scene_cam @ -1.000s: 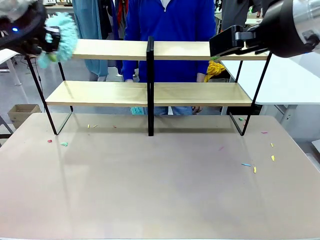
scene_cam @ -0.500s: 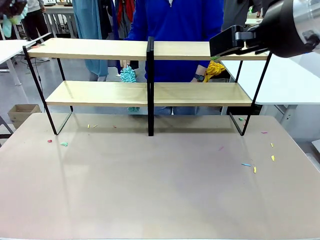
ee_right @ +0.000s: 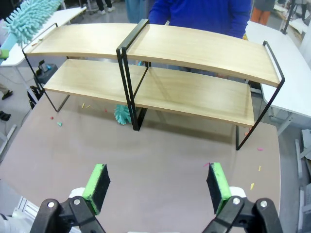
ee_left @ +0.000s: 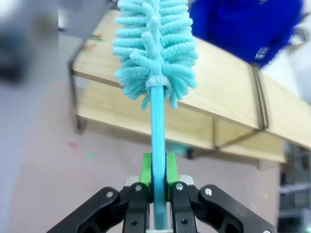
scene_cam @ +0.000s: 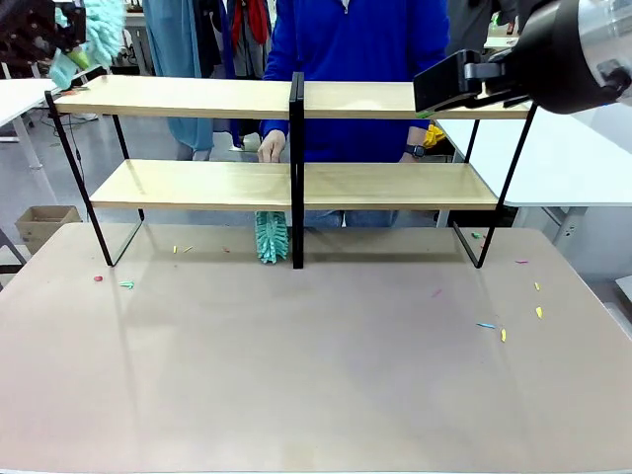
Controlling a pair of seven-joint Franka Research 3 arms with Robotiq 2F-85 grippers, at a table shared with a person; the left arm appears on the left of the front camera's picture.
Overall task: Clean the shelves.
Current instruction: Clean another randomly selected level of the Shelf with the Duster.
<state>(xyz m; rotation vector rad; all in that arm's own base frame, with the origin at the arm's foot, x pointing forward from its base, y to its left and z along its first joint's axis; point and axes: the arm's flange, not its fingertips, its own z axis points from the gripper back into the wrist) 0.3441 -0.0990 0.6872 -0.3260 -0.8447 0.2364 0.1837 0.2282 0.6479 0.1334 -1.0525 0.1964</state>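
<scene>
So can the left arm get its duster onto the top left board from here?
Probably yes: the left gripper holds the duster above the outer end of the top left board, nothing between.

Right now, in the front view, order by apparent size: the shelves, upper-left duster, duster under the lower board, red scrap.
1. shelves
2. upper-left duster
3. duster under the lower board
4. red scrap

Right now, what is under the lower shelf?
A teal duster, beside the black central upright. The lower shelf hides its handle; a person's hand shows just above.
</scene>
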